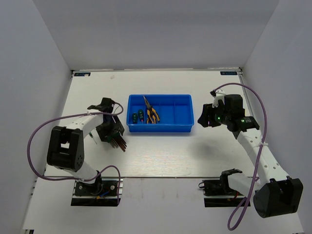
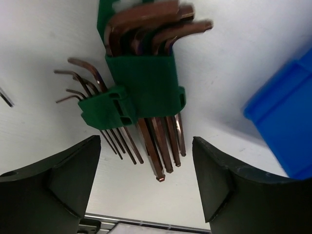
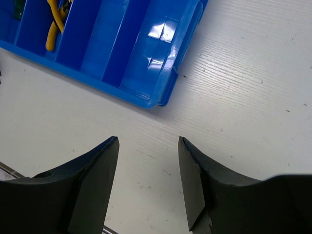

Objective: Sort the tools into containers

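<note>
The hex key set (image 1: 118, 140), dark reddish keys in a green holder (image 2: 144, 87), lies on the table left of the blue tray (image 1: 183, 127). My left gripper (image 1: 109, 130) is open and empty just over it; in the left wrist view the key tips lie between my spread fingers (image 2: 73, 170). In the tray, two green-handled screwdrivers (image 1: 137, 117) sit in the left compartment and yellow-and-black pliers (image 1: 150, 112) in the one beside it. My right gripper (image 1: 204, 118) is open and empty, hovering right of the tray, near its corner (image 3: 161, 97).
The tray's two right compartments (image 3: 122, 44) hold nothing. White walls enclose the table at the back and both sides. A corner of the tray (image 2: 287, 122) shows right of the hex keys. Purple cables loop from both arms.
</note>
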You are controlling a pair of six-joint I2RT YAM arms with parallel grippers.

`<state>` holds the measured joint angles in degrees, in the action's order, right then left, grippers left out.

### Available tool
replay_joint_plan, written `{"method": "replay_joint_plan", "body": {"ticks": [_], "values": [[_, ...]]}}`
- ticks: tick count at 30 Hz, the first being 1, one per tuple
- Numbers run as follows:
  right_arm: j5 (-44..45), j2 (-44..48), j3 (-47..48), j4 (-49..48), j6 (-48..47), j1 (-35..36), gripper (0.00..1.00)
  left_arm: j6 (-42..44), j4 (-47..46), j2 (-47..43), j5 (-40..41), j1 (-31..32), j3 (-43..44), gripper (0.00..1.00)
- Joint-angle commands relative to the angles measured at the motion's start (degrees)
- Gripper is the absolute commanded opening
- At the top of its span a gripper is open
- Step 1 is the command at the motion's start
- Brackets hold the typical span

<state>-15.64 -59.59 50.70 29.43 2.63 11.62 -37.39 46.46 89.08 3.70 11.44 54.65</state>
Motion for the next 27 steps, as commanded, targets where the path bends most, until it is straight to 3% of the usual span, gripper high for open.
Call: {"method": "replay_joint_plan", "body": {"ticks": [1,7,16,27], "values": [[-1.06,0.71,-0.6,-1.83,0.35,-0.37,0.58,-4.35,-1.9,-1.45,-3.79,0.6,-1.66,0.86],[-1.32,0.71,-0.69,-1.74,0.27,-0.36,0.58,-6.91,-3.3,-3.29,-8.44,1.65,-3.33,0.85],[-1.5,1.32,-0.6,-1.74,0.18,-0.45,0.58,-11.92,-0.14,-3.82,-7.75,2.71,-4.02,0.81],[-1.67,1.67,-0.77,-1.66,0.09,-0.63,0.58,-15.7,-4.8,-4.27,-9.51,4.29,-8.77,0.74]]}}
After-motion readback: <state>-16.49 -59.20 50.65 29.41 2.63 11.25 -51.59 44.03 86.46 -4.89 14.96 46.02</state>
